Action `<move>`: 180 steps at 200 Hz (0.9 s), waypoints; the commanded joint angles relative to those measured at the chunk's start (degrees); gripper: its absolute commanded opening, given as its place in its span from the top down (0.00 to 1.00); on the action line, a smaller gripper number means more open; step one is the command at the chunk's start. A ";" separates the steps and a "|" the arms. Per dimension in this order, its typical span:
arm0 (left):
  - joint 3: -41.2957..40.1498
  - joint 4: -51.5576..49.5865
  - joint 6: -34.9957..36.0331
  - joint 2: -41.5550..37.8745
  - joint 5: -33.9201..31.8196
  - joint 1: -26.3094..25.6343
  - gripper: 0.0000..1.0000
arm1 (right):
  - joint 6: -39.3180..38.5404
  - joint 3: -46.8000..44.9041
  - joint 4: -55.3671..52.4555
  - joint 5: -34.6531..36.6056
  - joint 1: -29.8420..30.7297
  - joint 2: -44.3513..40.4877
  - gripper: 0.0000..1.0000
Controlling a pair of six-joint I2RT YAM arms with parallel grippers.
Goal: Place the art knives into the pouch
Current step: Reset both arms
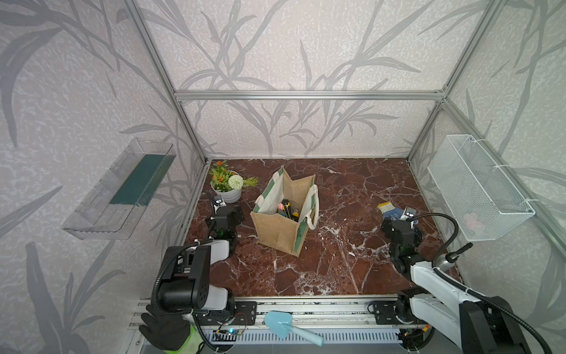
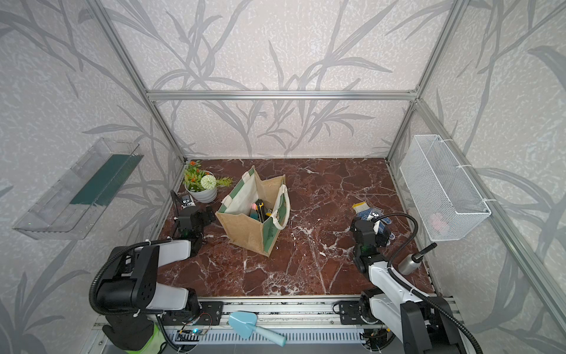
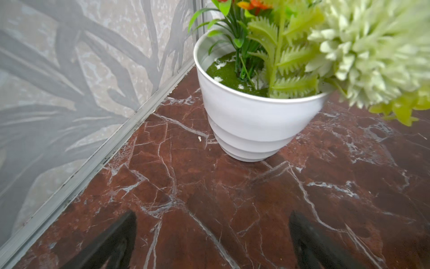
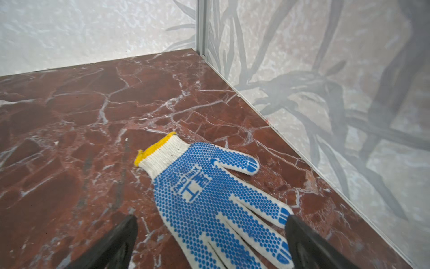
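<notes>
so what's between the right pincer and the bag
A glove under the right pincer, then bare marble table up to the bag, as both top views show.

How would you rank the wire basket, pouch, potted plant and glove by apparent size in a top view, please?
wire basket, wall-hung, likely nearer the camera
pouch
potted plant
glove, partly hidden

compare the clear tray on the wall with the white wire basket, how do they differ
The clear tray has solid see-through plastic walls; the white wire basket is open mesh. The tray hangs on the wall by the left arm, the basket by the right arm. The tray holds a dark green sheet; the basket holds something small and pinkish, too faint to identify. Both are long, open-topped and mounted above the table.
</notes>
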 commanded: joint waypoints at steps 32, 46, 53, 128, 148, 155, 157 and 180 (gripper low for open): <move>1.62 6.13 4.04 3.89 4.75 -0.22 0.01 | -7.74 2.28 20.77 -4.68 -1.21 12.74 0.01; 1.65 6.06 4.02 3.83 4.75 -0.20 0.01 | -7.59 4.51 24.04 -8.09 -2.11 19.41 0.01; 1.68 6.22 3.99 3.94 4.78 -0.18 0.01 | -8.73 6.24 24.72 -10.34 -2.17 21.64 0.01; 1.68 6.09 3.98 3.89 4.58 -0.41 0.01 | -18.47 11.93 20.34 -29.66 -1.77 28.16 0.01; 1.74 6.07 4.33 3.89 3.96 -0.81 0.01 | -18.14 11.00 23.24 -29.15 -1.70 28.93 0.01; 1.73 6.13 4.33 3.92 3.97 -0.80 0.01 | -18.33 12.12 19.12 -29.41 -1.70 27.84 0.01; 1.73 6.11 4.33 3.89 3.90 -0.79 0.01 | -18.35 12.12 19.40 -29.41 -1.70 27.91 0.01; 1.74 6.09 4.36 3.93 3.96 -0.84 0.01 | -18.44 11.97 19.69 -29.37 -1.70 27.98 0.01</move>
